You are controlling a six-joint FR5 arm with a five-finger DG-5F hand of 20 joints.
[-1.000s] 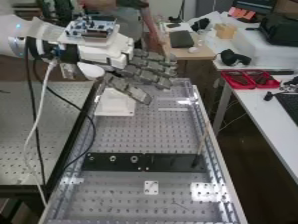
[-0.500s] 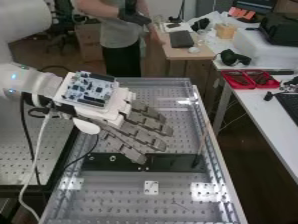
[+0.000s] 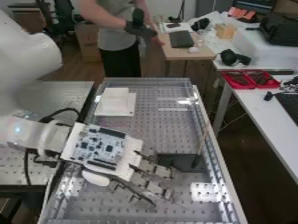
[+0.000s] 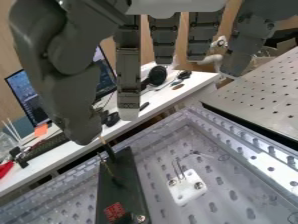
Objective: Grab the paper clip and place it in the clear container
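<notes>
The fingers (image 3: 155, 169) are open, extended nearly straight and spread apart, over the near half of the perforated desk (image 3: 143, 135); the thumb (image 4: 76, 100) hangs apart from them, slightly bent. Behind them, a blue and white circuit board (image 3: 103, 146) sits on top of the white wrist mount. Below the hand in the wrist view, a small white plate (image 4: 189, 189) with holes lies on the desk, and at its edge a thin looped wire (image 4: 177, 167) shows, which looks like the paper clip; whether it rests on the plate or leans against it I cannot tell. Just beside the white plate runs a long black plate (image 4: 123, 187), partly hidden under the hand in the high view, with a thin rod (image 3: 201, 142) rising at its far-right end. Farther up the desk, near its left rail, sits a pale squarish piece (image 3: 116, 103); I cannot tell whether it is the clear container. Well apart, on a white side table (image 3: 266, 117), are red trays (image 3: 249, 85), dark headphones (image 3: 233, 57) and a keyboard (image 3: 290, 106).
</notes>
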